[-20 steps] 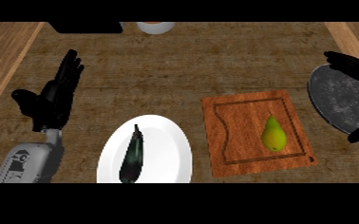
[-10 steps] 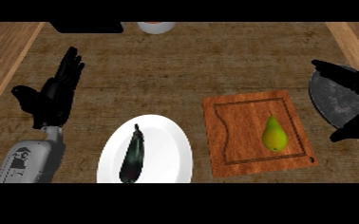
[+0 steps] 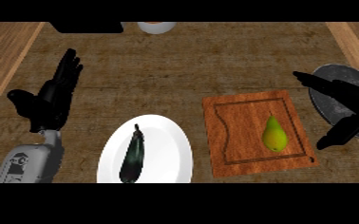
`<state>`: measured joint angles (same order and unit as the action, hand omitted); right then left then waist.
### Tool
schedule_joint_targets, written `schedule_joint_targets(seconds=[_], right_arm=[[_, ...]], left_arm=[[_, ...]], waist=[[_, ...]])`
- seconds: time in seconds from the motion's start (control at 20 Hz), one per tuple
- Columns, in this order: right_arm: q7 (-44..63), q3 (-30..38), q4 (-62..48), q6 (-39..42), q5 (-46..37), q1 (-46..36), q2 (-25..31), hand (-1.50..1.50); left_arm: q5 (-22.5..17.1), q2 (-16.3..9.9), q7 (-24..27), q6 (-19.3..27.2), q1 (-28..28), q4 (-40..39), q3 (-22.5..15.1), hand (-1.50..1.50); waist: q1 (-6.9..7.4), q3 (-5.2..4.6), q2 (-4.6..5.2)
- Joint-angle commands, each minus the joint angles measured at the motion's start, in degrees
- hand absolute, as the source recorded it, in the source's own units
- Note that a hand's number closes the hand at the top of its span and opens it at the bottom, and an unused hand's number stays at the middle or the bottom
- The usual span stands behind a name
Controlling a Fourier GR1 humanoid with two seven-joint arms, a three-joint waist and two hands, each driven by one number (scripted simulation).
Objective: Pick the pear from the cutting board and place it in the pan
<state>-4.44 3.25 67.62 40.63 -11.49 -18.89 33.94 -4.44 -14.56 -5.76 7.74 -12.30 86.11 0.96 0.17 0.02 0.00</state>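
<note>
The pear [image 3: 274, 134] lies at nine o'clock from the open right hand [image 3: 335, 105]; stem toward twelve; the open left hand [image 3: 51, 99] rests far off.

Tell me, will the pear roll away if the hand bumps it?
Probably a bit. The pear lies on its side on the flat board, so it could roll in a curve, since its bottom is fatter than its top. Its smooth skin may also slip in the right hand.
</note>
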Motion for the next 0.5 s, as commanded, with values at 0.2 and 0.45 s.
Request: schedule_joint_targets(seconds=[0.2,0.45], right_arm=[[-8.06,-2.14,-6.64,-1.61,-9.78,-1.6,-1.48,-1.5],[-1.5,-5.19,1.17,-0.99,-13.04,0.77,-1.92,-1.5]], left_arm=[[1.19,1.9,1.45,-1.12,-2.27,-3.79,1.83,0.0],[1.67,0.95,-1.91,-1.12,-2.58,-0.96,2.24,0.0]], waist=[[0.0,0.0,0.08],[-0.14,-0.02,-0.04]])
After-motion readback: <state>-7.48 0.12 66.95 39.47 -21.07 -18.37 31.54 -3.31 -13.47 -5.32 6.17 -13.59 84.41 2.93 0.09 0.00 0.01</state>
